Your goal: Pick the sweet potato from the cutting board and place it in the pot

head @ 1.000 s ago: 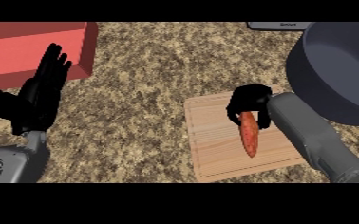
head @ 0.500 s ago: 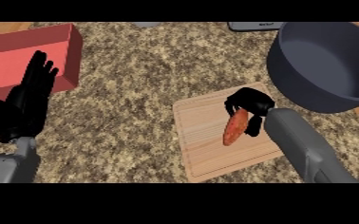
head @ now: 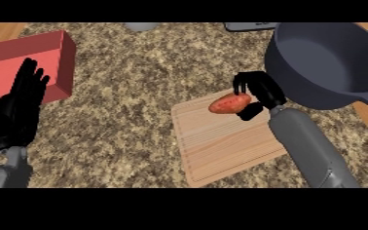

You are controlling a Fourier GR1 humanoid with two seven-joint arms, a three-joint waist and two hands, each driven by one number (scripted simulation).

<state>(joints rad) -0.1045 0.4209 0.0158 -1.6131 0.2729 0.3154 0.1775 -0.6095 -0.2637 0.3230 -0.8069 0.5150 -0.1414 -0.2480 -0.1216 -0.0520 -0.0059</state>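
The right hand (head: 257, 93), fingers curled round one end of the stiff, tapered orange-red sweet potato (head: 230, 103), apparently holds it just left of the dark grey metal pot (head: 320, 63).

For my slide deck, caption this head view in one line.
Right hand grips orange sweet potato above wooden cutting board, beside dark grey pot.

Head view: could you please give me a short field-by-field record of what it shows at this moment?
sweet potato: held in the right hand, over the far corner of the cutting board
right hand: fingers curled round the sweet potato, next to the pot's near wall
left hand: open, fingers up, resting at the view's left edge
cutting board: wooden, on the counter, nothing lying on its bare surface
pot: dark grey, at the far right, nothing seen inside
red box: far left
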